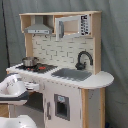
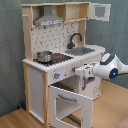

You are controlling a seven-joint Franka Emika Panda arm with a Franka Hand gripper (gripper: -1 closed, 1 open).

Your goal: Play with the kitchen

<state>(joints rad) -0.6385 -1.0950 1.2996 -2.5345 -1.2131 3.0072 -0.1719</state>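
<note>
The white and light-wood toy kitchen (image 1: 95, 80) (image 2: 35, 85) stands upright in both exterior views. It has a range hood (image 1: 39, 27), a black faucet (image 1: 82, 59) (image 2: 75, 39), a grey sink (image 1: 72, 74) and a metal pot (image 1: 30, 61) (image 2: 44, 56) on the stove. In the second exterior view its lower windowed door (image 2: 72, 105) stands open. My gripper (image 2: 83, 75) (image 1: 31, 86) hangs just above that door, close to the knob panel (image 2: 56, 76). It holds nothing that I can see.
A grey curtain (image 1: 115, 45) hangs behind the kitchen, which stands on a wooden floor (image 2: 112, 107). My white arm (image 2: 109, 67) comes in from the second exterior view's right. The small upper cabinet door (image 2: 100, 11) is swung open.
</note>
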